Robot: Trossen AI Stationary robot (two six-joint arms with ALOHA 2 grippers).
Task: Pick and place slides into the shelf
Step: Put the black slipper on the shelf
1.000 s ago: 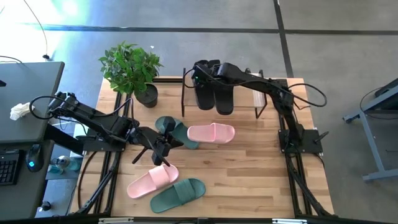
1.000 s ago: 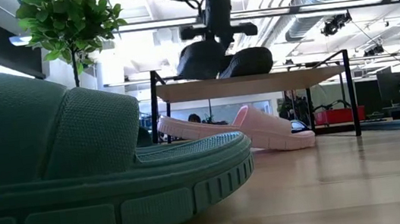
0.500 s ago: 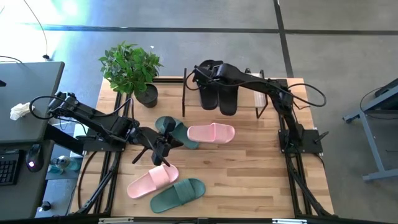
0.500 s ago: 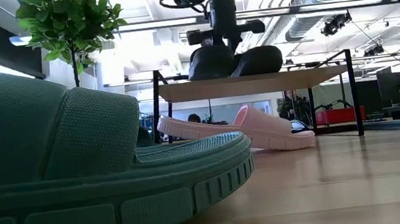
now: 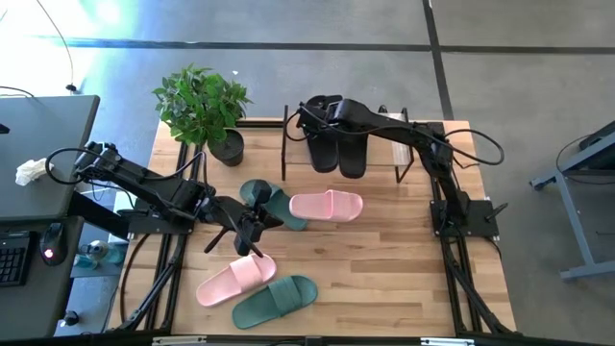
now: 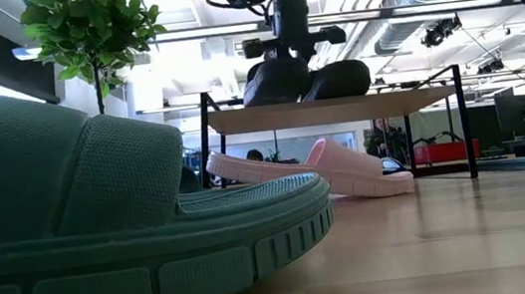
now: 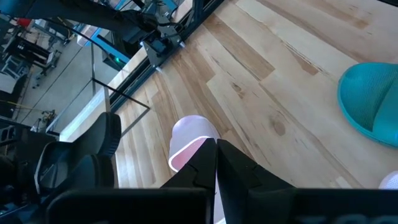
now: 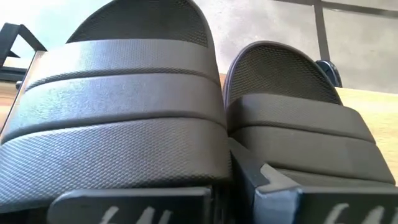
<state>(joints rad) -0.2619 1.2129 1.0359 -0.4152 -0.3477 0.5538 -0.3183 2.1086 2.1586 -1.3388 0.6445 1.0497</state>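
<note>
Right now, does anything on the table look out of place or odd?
Yes. One green slide lies partly under a pink slide, and the left gripper hovers beside them. Four slides are still off the shelf.

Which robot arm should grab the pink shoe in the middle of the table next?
Probably the left. Its claw hovers right beside that pink slide, shut and empty. The right claw is busy at the shelf, on a black slide.
</note>
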